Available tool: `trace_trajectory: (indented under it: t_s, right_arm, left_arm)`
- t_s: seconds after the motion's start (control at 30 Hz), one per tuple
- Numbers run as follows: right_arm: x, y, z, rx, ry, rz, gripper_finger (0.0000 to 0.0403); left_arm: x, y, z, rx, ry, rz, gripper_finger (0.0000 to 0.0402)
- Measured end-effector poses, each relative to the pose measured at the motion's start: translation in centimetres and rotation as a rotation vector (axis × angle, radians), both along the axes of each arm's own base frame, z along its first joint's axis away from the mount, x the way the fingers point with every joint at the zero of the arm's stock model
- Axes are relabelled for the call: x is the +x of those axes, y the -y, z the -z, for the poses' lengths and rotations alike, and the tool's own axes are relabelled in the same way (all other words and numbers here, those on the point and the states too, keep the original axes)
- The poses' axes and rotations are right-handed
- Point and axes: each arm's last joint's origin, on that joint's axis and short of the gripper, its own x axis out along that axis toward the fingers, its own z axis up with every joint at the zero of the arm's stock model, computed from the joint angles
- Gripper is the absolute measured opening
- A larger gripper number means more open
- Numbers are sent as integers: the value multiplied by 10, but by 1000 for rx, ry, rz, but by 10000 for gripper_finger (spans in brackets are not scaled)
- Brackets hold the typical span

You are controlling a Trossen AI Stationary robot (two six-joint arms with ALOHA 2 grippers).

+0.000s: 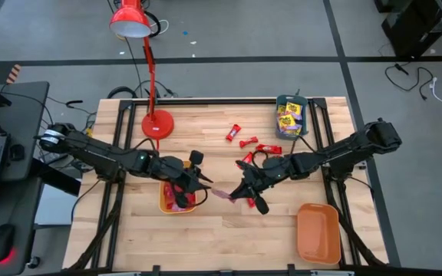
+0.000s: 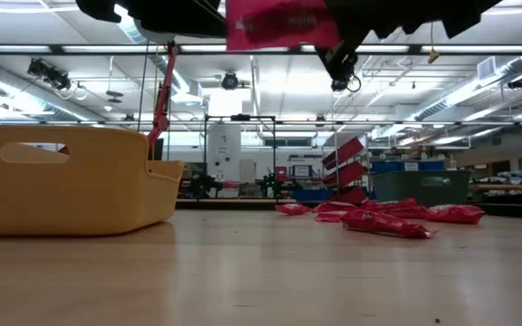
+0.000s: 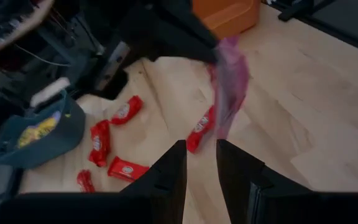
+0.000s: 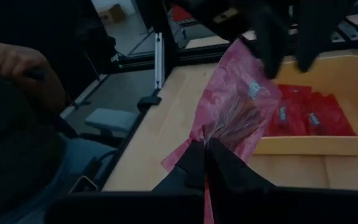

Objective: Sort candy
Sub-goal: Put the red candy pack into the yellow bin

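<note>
From above, both arms meet at the middle of the wooden worktop (image 1: 229, 238). The right hand (image 1: 236, 194) is clamped on a pinkish-purple packet (image 1: 221, 193), holding it in the air between the two arms. The left hand (image 1: 202, 182) sits just beside that packet, over the edge of the yellow tray (image 1: 167, 207), which already has red candies (image 1: 181, 201) in it. More loose red sweets (image 1: 248, 142) lie scattered toward the far side, a teal tray (image 1: 281, 103) holds yellow packets (image 1: 289, 117), and an orange tray (image 1: 318, 232) sits at the near right corner. A red desk lamp (image 1: 156, 123) stands on the far left of the worktop.

Down at table level, the pinkish-purple packet (image 2: 279, 23) hangs high up, clear of the wood, with the yellow tray (image 2: 66, 181) to one side and a heap of red sweets (image 2: 388, 217) lying farther back.

Left wrist camera: its own fingers (image 3: 169, 177) stand a little apart with nothing between them, and the packet (image 3: 230, 84) dangles ahead, above red sweets (image 3: 124, 168) on the wood.

Right wrist camera: fingers (image 4: 194, 165) pinched tight on the packet's (image 4: 235, 109) lower edge, the yellow tray (image 4: 319, 140) of red candies right behind. A person's hand (image 4: 20, 68) shows off to the side, beyond the worktop.
</note>
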Motion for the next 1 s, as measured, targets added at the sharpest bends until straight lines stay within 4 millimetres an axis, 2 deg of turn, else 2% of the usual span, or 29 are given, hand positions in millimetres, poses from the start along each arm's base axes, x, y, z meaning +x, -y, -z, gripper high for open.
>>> trace_trajectory:
  t_s: [0.17,0.37,0.67,1.0]
  right_arm:
    - [2,7,-1,-27,27,-5,0]
    - [4,10,-5,-62,87,-10,0]
    - [4,11,-7,-71,113,-19,0]
    - [4,11,-6,-33,91,-28,0]
  left_arm:
    - [-2,2,4,-60,-54,56,90]
    - [-3,2,4,-105,-71,37,90]
    - [0,2,0,-113,-17,25,90]
    - [0,-1,1,-61,-11,-75,90]
